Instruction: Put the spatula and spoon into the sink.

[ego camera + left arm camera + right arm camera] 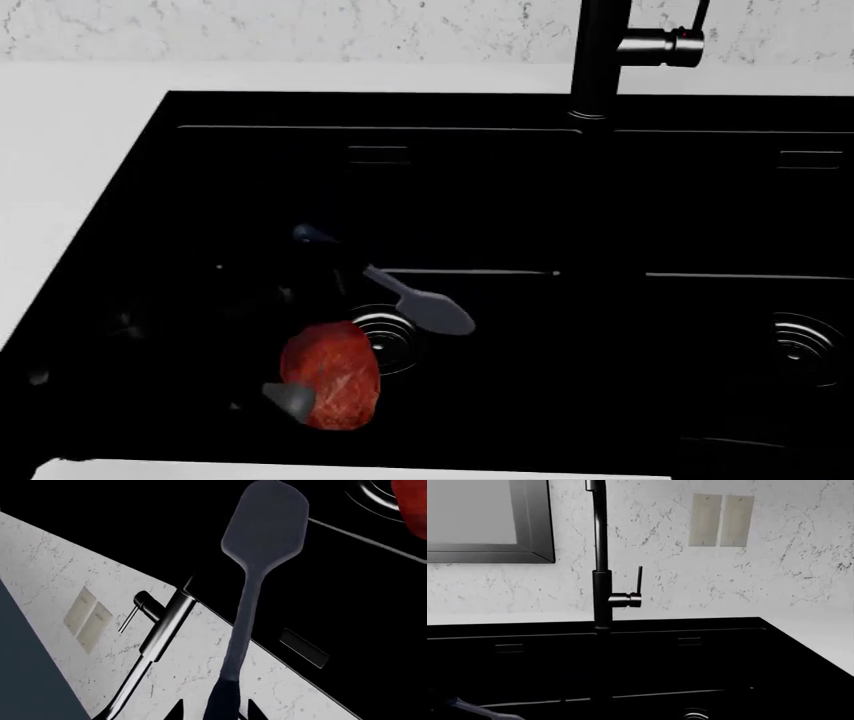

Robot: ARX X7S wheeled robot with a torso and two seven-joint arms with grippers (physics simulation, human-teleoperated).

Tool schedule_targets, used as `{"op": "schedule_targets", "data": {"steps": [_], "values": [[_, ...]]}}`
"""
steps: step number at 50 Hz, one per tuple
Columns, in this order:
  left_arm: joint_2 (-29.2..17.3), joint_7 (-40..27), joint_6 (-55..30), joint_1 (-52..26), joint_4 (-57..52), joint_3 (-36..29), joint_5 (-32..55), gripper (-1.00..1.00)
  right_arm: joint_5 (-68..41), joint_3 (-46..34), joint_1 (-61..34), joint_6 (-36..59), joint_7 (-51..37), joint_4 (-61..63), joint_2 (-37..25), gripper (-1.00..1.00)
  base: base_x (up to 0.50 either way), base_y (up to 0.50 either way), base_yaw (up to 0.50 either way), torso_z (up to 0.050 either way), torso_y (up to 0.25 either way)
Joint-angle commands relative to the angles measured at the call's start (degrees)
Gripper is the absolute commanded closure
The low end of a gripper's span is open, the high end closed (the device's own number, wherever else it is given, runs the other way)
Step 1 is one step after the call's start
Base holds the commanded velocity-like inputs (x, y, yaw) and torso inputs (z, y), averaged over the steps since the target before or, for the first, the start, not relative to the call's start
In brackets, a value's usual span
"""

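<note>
One spatula [424,303], one red lump [334,374], one double-basin sink [267,160], two drains [384,338], one tap [601,60]

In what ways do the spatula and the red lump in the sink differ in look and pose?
The spatula is light grey, flat and long, with a broad blade narrowing to a thin handle; the red lump is mottled red, rounded and bulky. In the left wrist view the left gripper holds the spatula by its handle end, while the lump rests free in the basin. Both are over the sink's left basin, near its drain.
</note>
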State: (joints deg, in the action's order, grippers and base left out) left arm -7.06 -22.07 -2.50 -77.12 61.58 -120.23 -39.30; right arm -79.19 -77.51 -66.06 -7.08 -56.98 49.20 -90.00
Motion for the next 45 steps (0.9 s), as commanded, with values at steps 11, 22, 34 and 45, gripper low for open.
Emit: {"op": "schedule_targets", "data": {"steps": [11,22,34,45], "values": [[-3.1,5.1,-2.8,-2.3,-10.1,4.6,0.6,-1.0,1.5,1.1,0.3,-0.8,1.2,-0.6,0.0,-1.0,0.0,0.0,0.0,0.0,0.0],[-9.7,9.2,-7.7,-9.2,-25.7,9.1,1.4,-1.0,0.1,3.1,-1.4,1.3,0.2,1.0,0.0,-1.0,0.0,0.0,0.0,0.0,0.0],[-23.9,15.6,-17.0,-19.8,-50.0,19.5,4.3,-1.0,-0.6,4.2,-2.2,1.8,0.4,1.6,0.0,-1.0,0.0,0.0,0.0,0.0,0.0],[-34.9,19.5,-24.3,-22.9,-65.1,26.1,6.7,-1.0,-0.8,4.8,-2.5,2.3,0.5,2.2,0.0,-1.0,0.0,0.0,0.0,0.0,0.0]]}}
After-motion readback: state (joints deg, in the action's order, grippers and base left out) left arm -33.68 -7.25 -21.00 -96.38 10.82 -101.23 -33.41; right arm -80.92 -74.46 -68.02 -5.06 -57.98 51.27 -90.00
